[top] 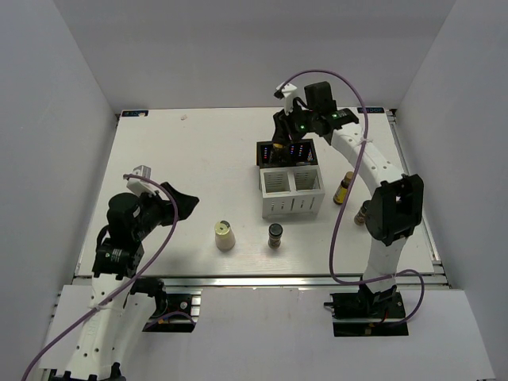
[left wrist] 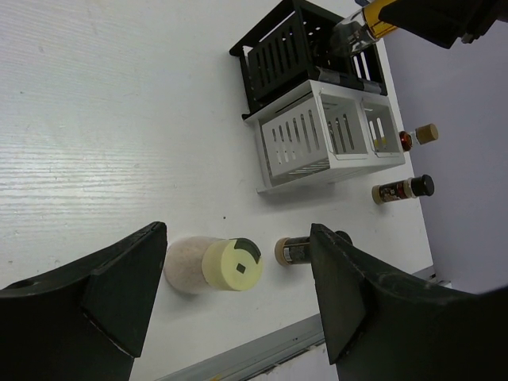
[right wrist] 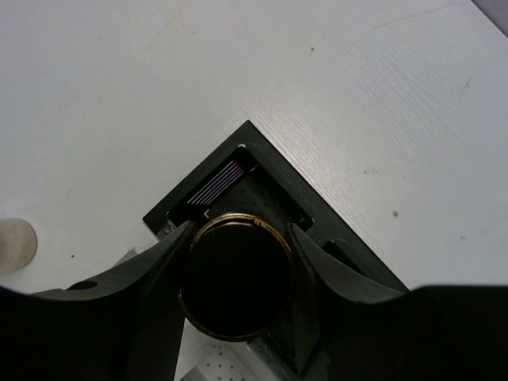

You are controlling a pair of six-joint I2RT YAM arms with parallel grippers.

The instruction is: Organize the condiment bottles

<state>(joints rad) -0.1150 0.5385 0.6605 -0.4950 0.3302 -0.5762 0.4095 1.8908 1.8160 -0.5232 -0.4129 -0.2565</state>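
My right gripper [top: 284, 141] [right wrist: 236, 274] is shut on a tall dark bottle [top: 278, 148] [left wrist: 367, 20] with a yellow label. It holds the bottle by its round dark cap [right wrist: 236, 274] over a back black compartment of the box [top: 305, 208] [right wrist: 238, 171]. A cream conical bottle [top: 225, 236] [left wrist: 210, 263] and a short brown jar [top: 275, 236] [left wrist: 298, 250] stand in front of the box. My left gripper [top: 186, 203] [left wrist: 238, 278] hangs open to their left, apart from them, with the cream bottle showing between its fingers [left wrist: 119, 286]. Two more bottles [top: 344, 188] [top: 362, 214] stand right of the box.
The box has white front compartments [left wrist: 317, 135] and black rear ones [left wrist: 278, 48]. My right arm [top: 389, 206] arches over the right side of the table and partly hides the nearer right-hand bottle. The table's metal front edge [left wrist: 262, 349] runs close in front of the cream bottle.
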